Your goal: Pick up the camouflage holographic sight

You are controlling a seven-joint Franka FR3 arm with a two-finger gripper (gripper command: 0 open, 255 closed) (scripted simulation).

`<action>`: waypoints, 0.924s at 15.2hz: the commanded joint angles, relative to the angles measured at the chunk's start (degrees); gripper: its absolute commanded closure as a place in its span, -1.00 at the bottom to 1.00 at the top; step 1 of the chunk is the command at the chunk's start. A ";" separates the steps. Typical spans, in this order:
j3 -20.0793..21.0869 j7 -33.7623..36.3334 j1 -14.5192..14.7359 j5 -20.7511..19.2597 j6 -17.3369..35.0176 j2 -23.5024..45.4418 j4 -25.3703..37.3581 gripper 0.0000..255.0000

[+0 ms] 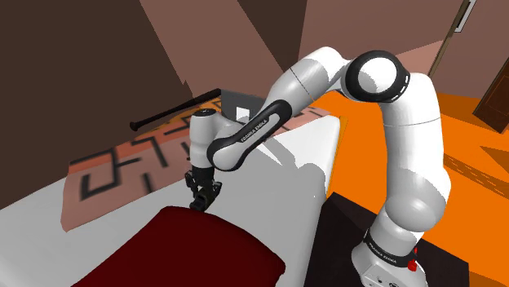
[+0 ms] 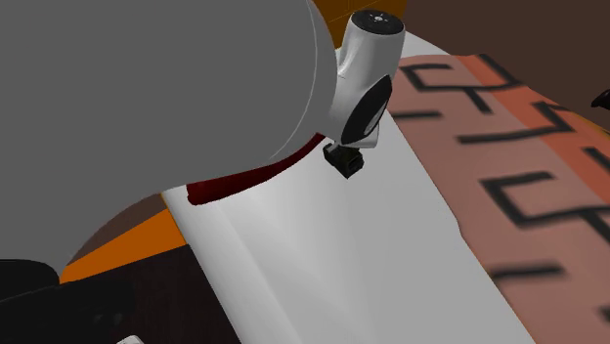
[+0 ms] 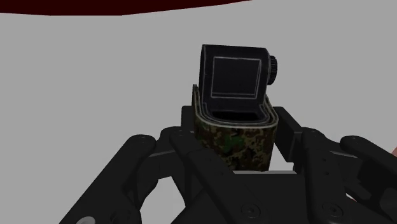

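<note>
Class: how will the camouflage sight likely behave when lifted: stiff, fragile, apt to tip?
Probably stiff: the camouflage sight looks blocky and hard-edged. Its upright window may be fragile and top-heavy. Flat sides between the fingers should resist slipping.

Wrist view: I log the base of the camouflage-patterned holographic sight (image 3: 236,143) as visible between the fingers of the black two-finger gripper (image 3: 238,124). Second exterior view: a large grey rounded shape (image 2: 147,88) close to the camera blocks most of the dark red cushion (image 2: 244,181). Shoulder view: the bottom edge cuts that cushion off.
</note>
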 commanded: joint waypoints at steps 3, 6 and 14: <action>1.05 -0.91 -0.77 1.50 -2.16 -1.91 0.49 1.00; 1.82 -1.63 -1.36 2.70 -3.90 -3.41 0.92 1.00; 3.36 -3.25 -2.56 5.41 -8.21 -6.73 2.42 1.00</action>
